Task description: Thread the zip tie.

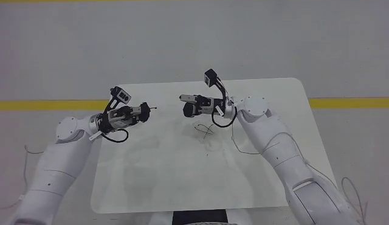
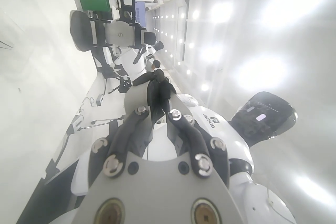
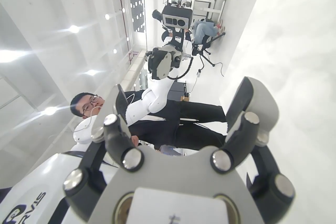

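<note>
Your right gripper (image 3: 181,101) sits closest to its own wrist camera, and that view settles its state: the two fingers (image 3: 119,107) stand wide apart with nothing between them. From the top view you get its place instead, over the far half of the worktop (image 1: 285,91), tip turned toward the other arm.

Your left gripper (image 2: 161,86) faces it from the worktop's left side, the two tips well apart. Its wrist view shows the dark pads (image 2: 155,99) pressed together. In the top view a thin dark sliver (image 1: 154,108) juts just past that tip; you cannot tell whether it is pinched there or what it is.

The zip tie (image 1: 205,129) lies loose on the worktop near its middle, a thin black curl, closer to the near edge than the right gripper and touched by neither. A small dark speck (image 1: 206,154) lies nearer still to the near edge.
</note>
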`<state>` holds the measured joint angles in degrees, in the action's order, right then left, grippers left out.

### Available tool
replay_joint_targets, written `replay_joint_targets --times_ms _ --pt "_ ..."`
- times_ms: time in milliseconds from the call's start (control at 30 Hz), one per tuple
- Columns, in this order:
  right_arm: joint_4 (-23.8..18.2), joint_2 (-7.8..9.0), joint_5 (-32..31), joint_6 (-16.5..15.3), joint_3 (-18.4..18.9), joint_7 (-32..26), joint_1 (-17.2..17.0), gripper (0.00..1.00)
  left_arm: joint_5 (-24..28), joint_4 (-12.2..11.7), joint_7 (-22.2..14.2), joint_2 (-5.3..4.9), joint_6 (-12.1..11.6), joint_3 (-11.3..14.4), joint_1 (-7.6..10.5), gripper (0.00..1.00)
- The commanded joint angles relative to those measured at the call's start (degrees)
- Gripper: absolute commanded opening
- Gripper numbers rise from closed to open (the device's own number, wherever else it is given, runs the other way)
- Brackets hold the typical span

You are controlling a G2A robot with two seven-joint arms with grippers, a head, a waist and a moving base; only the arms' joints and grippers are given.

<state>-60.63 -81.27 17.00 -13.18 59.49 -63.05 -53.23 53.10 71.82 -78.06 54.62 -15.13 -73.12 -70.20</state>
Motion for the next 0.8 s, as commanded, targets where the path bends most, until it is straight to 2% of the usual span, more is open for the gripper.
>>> replay_joint_targets --times_ms 0,100,200,267,367,600,667,767 --pt "-0.95 0.38 -5.94 0.48 -0.48 1.99 0.41 1.00 0.52 0.98 1.21 0.06 -1.74 -0.50 -0.23 0.00" --pt "-4.23 1.38 -16.32 2.75 -0.86 3.45 0.92 1.00 2.75 0.66 0.78 0.05 -4.35 -2.13 -0.53 0.00" --pt "-7.47 2.29 -26.07 4.56 -1.76 2.91 1.21 1.00 4.24 0.19 -0.71 0.13 -4.35 -4.46 -0.56 0.00" --pt "-9.39 2.81 -34.56 4.25 -3.52 1.90 1.63 1.00 4.79 -0.01 -1.58 0.32 -4.35 -5.88 -0.66 0.00" --pt "-11.05 3.07 -38.31 3.48 -5.05 0.97 1.08 1.00 4.70 0.40 -1.58 0.76 -4.35 -7.54 -1.17 0.00" --pt "-11.05 3.07 -38.31 3.48 -5.05 0.97 1.08 1.00 4.61 0.48 -1.58 0.79 -4.35 -7.69 -1.25 0.00" --pt "-12.13 3.28 -46.33 4.28 -7.38 0.90 1.45 1.00 4.61 0.48 -1.58 0.79 -4.35 -7.69 -1.25 0.00" --pt "-11.54 3.16 -52.47 4.23 -10.38 -1.03 3.05 1.00 4.61 0.48 -1.58 0.79 -4.35 -7.69 -1.25 0.00"
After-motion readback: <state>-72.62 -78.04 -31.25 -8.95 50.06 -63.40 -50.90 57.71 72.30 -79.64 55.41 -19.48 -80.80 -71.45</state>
